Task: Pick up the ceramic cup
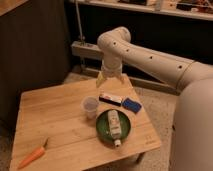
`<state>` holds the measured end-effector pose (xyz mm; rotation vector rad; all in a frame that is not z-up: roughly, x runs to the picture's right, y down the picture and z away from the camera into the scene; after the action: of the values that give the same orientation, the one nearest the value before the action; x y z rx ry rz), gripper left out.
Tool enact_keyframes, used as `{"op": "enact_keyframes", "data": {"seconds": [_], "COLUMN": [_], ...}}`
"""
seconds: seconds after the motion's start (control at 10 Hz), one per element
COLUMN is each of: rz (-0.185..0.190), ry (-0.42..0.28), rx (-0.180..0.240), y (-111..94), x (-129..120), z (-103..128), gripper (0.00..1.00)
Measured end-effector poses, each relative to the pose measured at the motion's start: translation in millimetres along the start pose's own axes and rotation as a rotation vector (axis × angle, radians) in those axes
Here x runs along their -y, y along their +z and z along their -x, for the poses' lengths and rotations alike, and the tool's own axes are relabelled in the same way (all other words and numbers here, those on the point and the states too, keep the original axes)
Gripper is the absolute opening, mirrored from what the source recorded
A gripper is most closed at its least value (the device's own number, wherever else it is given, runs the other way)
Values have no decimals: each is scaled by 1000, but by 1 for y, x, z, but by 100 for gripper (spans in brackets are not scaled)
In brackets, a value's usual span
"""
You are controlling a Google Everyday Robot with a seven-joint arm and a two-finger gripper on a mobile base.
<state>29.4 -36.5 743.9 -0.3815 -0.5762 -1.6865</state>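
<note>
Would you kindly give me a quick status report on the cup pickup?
Gripper open, hovering over the table far edge. Ceramic cup upright on table, not gripped. Green plate with bottle close beside cup.

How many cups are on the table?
1. The ceramic cup stands near the table's middle, beside the green plate; the gripper hangs behind it, above the far edge. None looks hidden.
</note>
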Motion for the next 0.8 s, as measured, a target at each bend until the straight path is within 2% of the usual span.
{"op": "enact_keyframes", "data": {"seconds": [0.3, 0.8], "rz": [-38, -49], "ry": [-5, -10], "rx": [0, 39], "y": [15, 42], "x": [-2, 7], "z": [-10, -18], "gripper": [77, 77]}}
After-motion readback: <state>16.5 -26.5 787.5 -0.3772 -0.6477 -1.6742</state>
